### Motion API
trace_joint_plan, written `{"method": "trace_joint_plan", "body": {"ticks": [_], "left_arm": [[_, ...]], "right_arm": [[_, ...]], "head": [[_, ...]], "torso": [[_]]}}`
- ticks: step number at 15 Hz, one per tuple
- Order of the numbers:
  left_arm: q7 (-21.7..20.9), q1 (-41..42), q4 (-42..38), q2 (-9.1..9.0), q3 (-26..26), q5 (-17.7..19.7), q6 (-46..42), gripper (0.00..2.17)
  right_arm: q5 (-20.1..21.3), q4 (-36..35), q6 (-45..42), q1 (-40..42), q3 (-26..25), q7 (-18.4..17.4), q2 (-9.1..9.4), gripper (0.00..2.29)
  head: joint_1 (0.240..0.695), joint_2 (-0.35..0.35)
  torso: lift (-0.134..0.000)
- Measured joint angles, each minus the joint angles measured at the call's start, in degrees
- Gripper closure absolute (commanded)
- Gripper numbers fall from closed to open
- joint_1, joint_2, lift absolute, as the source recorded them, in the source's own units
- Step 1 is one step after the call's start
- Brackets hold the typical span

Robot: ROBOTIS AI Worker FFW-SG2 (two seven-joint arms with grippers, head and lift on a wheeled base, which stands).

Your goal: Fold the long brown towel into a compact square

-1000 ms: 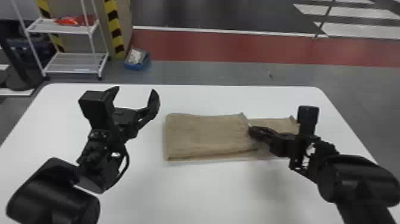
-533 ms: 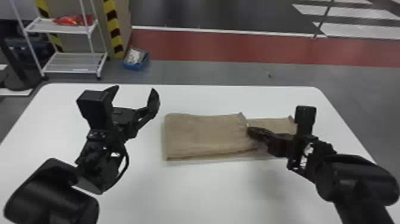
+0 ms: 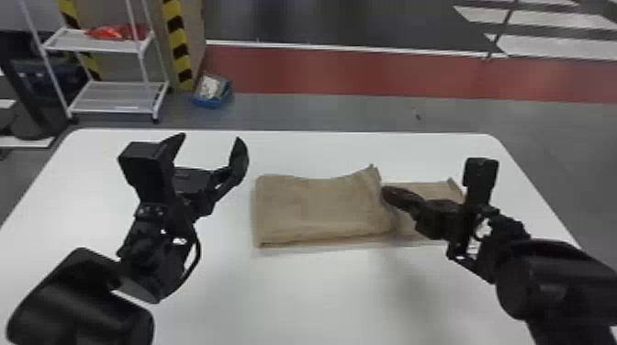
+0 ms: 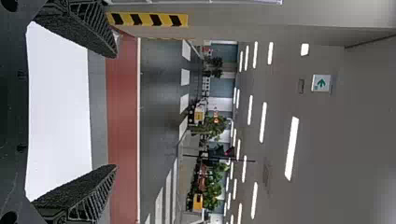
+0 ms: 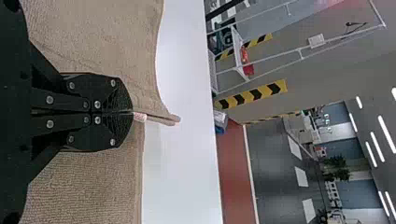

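The brown towel lies partly folded across the middle of the table, its thicker folded part at the left and a lower layer reaching right. My right gripper is at the edge between the two parts. In the right wrist view that gripper is shut on the towel's edge, and the towel spreads on both sides of the fingers. My left gripper stands open left of the towel, above the table, touching nothing. In the left wrist view, the left gripper has its fingers wide apart with nothing between them.
The white table extends around the towel on all sides. Beyond its back edge stand a white shelf rack at the left and a blue bin on the floor.
The towel's upper corner beside my right gripper stands slightly higher. The right gripper has closed on the towel and risen slightly; the left arm has hardly moved.
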Motion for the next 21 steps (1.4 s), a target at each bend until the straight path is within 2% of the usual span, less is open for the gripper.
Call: {"method": "trace_joint_plan", "body": {"ticks": [3,6,8,10,12,14,17,19,21], "left_arm": [[0.0,0.3,-0.4,0.00,0.0,-0.1,0.4,0.05],[0.0,0.5,-1.2,0.24,0.2,0.0,0.4,0.05],[0.0,0.5,-1.5,0.51,0.2,0.0,0.5,0.07],[0.0,0.5,-1.5,0.49,-0.2,-0.1,0.8,0.07],[0.1,0.7,-1.9,0.41,-0.5,-0.6,1.5,0.07],[0.1,1.0,-2.6,0.42,-0.3,-0.9,2.6,0.07],[0.1,1.1,-2.9,0.44,0.1,-0.9,2.9,0.07],[0.1,1.1,-2.9,0.43,0.2,-0.9,2.9,0.07],[0.1,1.2,-2.9,0.33,0.0,-0.9,2.9,0.07]], "right_arm": [[-2.1,-6.5,1.7,2.7,-3.6,-0.1,-0.11,1.20],[-6.4,-10.7,4.3,5.2,-9.8,-0.5,-2.21,1.20],[-5.1,-8.7,4.8,5.2,-9.8,-0.6,-3.08,1.20],[-2.8,-4.7,4.4,4.0,-7.3,-0.6,-2.88,1.20],[-2.3,-3.4,4.0,3.4,-6.1,-0.6,-2.47,1.20],[-3.9,-6.0,4.2,4.0,-8.3,-0.6,-2.51,1.20],[-7.7,-9.8,4.8,5.6,-13.8,-0.6,-3.82,1.20],[-8.9,-9.0,4.9,5.9,-16.4,-0.4,-5.32,1.20],[-7.8,-5.5,4.3,5.1,-15.6,0.3,-6.20,1.20]], "head": [[0.695,-0.105],[0.690,-0.142],[0.695,-0.170],[0.695,-0.168],[0.695,-0.160],[0.695,-0.166],[0.690,-0.201],[0.683,-0.227],[0.693,-0.244]], "torso": [[-0.124],[-0.124],[-0.124],[-0.124],[-0.124],[-0.124],[-0.124],[-0.124],[-0.124]]}}
